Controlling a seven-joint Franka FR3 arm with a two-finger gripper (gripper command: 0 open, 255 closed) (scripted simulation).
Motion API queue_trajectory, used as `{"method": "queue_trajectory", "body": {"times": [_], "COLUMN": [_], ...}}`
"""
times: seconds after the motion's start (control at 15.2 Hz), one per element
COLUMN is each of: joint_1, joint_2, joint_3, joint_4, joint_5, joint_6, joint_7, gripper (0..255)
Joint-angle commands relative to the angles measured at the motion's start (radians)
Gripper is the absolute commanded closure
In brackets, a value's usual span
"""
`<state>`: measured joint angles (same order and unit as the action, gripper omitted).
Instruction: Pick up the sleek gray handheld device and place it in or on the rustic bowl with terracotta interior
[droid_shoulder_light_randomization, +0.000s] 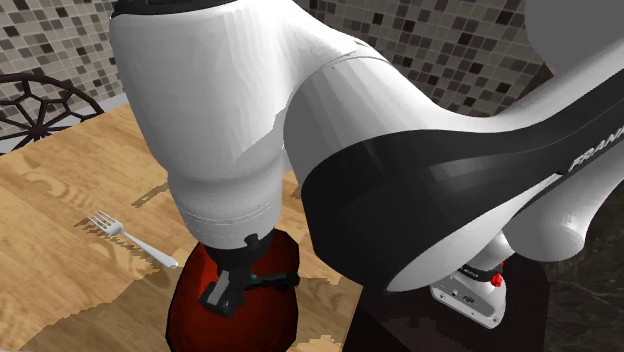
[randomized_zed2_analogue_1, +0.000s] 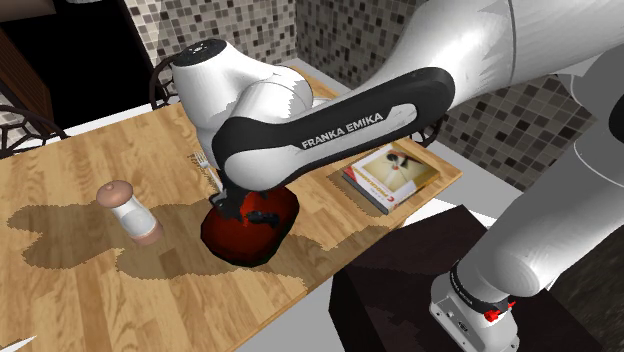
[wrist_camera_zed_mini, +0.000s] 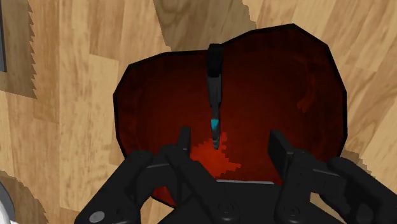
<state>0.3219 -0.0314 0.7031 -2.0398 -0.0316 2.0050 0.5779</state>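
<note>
A dark red bowl (wrist_camera_zed_mini: 299, 83) with a black rim sits on the wooden table, directly under my gripper (wrist_camera_zed_mini: 230, 141). A slim dark grey handheld device (wrist_camera_zed_mini: 215, 76) with a small cyan light lies inside the bowl, reaching from the far rim towards the middle. My black fingers (wrist_camera_zed_mini: 184, 139) stand apart, and the device's near end lies between them without touching either. In the shoulder view the gripper (droid_shoulder_light_randomization: 235, 285) hangs low over the bowl (droid_shoulder_light_randomization: 195, 295), beneath the white forearm. From the second exterior view the gripper (randomized_zed2_analogue_1: 250, 212) is at the bowl (randomized_zed2_analogue_1: 285, 222) near the table's front edge.
A silver fork (droid_shoulder_light_randomization: 130, 237) lies on the wood to the shoulder view's left of the bowl. A pepper shaker (randomized_zed2_analogue_1: 130, 212) stands to the bowl's left in the second exterior view, a book (randomized_zed2_analogue_1: 390, 172) to its right. A dark wire chair (droid_shoulder_light_randomization: 40, 100) stands at the table's far corner.
</note>
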Motion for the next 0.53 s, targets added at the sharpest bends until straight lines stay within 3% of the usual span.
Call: {"method": "queue_trajectory", "body": {"times": [0.0,0.2,0.46], "joint_1": [0.000,0.000,-0.001], "joint_2": [0.000,0.000,-0.032], "joint_3": [0.000,0.000,-0.004], "joint_4": [0.000,0.000,0.100], "joint_5": [0.000,0.000,0.023], "joint_6": [0.000,0.000,-0.124], "joint_7": [0.000,0.000,-0.017], "gripper": [0,0,0]}}
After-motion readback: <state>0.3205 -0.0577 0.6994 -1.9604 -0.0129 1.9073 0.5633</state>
